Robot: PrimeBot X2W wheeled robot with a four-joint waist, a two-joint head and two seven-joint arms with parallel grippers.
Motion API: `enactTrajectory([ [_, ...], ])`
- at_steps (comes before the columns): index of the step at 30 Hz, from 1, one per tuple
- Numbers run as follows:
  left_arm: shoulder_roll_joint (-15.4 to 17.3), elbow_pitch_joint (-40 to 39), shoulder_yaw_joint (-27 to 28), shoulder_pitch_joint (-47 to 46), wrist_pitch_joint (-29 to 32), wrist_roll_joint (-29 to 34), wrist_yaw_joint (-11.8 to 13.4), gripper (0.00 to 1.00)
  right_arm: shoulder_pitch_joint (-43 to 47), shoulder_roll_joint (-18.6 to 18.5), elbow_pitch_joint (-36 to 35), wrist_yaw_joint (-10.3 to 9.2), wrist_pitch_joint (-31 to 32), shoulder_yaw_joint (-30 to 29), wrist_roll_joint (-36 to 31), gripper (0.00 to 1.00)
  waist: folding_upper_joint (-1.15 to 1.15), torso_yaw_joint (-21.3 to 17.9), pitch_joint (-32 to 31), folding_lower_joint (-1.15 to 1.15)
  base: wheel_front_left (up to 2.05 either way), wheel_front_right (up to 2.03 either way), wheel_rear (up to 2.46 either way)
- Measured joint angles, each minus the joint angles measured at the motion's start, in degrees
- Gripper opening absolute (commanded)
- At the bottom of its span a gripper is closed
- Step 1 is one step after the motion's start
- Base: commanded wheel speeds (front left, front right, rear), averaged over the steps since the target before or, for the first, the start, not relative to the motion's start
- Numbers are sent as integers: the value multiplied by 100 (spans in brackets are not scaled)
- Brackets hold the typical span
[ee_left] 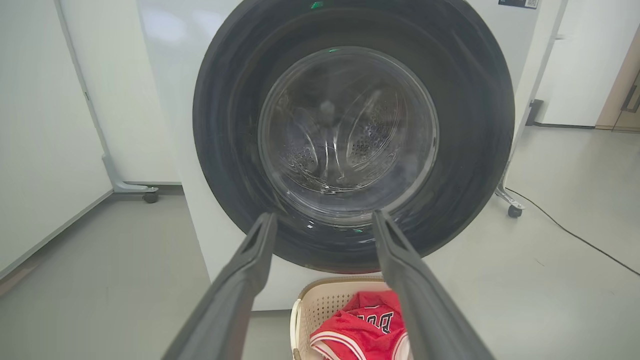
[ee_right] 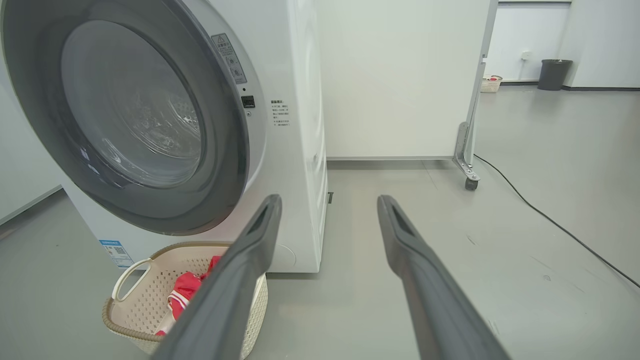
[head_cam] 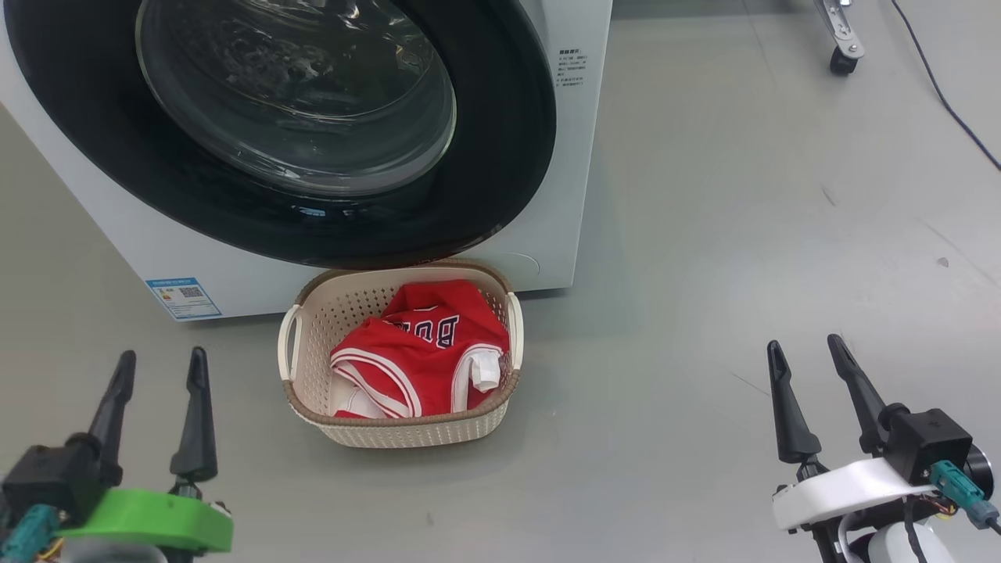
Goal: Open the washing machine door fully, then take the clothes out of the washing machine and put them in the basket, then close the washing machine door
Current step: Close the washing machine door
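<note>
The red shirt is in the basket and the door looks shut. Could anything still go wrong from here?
1. The basket stands close against the washing machine, just below the lower edge of the door; if the door swung open again it might clip the rim.
2. A cable lies on the floor off to the right; the wheeled robot could roll over it.
3. Whether the door has latched can't be told.

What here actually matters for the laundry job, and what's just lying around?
Job:
- washing machine door
- washing machine
- basket
- red clothes, in the basket

Lying about:
- floor cable
- castor foot of a stand
- dark bin
- far small basket
</note>
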Motion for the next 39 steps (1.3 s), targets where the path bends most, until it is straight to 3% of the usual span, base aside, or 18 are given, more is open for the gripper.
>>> enactTrajectory([
  [18, -331, 348, -378, 518, -301, 425, 458, 100, 410, -1, 66, -59, 0, 36, -93, 100, 0, 22, -231, 0, 0, 0, 0],
  [39, -390, 434, -399, 536, -372, 491, 535, 100, 473, -1, 38, -111, 1, 73, -118, 100, 0, 0, -313, 0, 0, 0, 0],
])
